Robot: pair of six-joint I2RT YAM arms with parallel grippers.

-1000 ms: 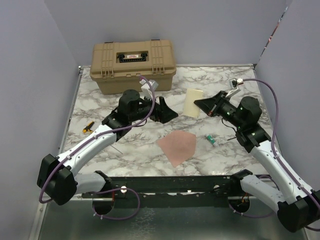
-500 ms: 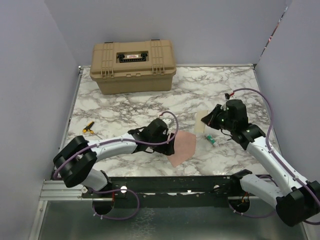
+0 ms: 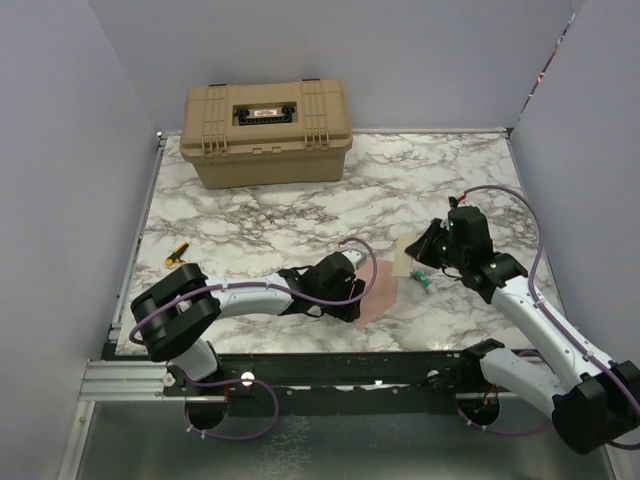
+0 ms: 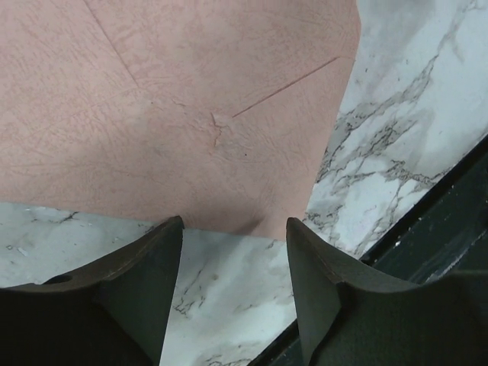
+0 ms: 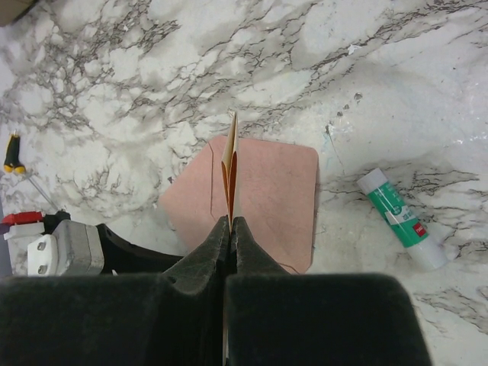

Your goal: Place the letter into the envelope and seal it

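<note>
Not inserted — right end effector clamps letter; envelope just ahead of left end effector, jaws apart — sealing remains.

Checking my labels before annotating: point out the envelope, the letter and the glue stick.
the envelope point(image 5: 274, 194), right wrist view, on its flat pink face.
the letter point(image 5: 230, 164), right wrist view, on its thin edge, seen edge-on.
the glue stick point(image 5: 396, 216), right wrist view, on its green label.

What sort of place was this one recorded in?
Probably a robotics lab work cell, not a home or office: a marble-patterned table enclosed by plain partition walls, with a tan hard case at the back.
</note>
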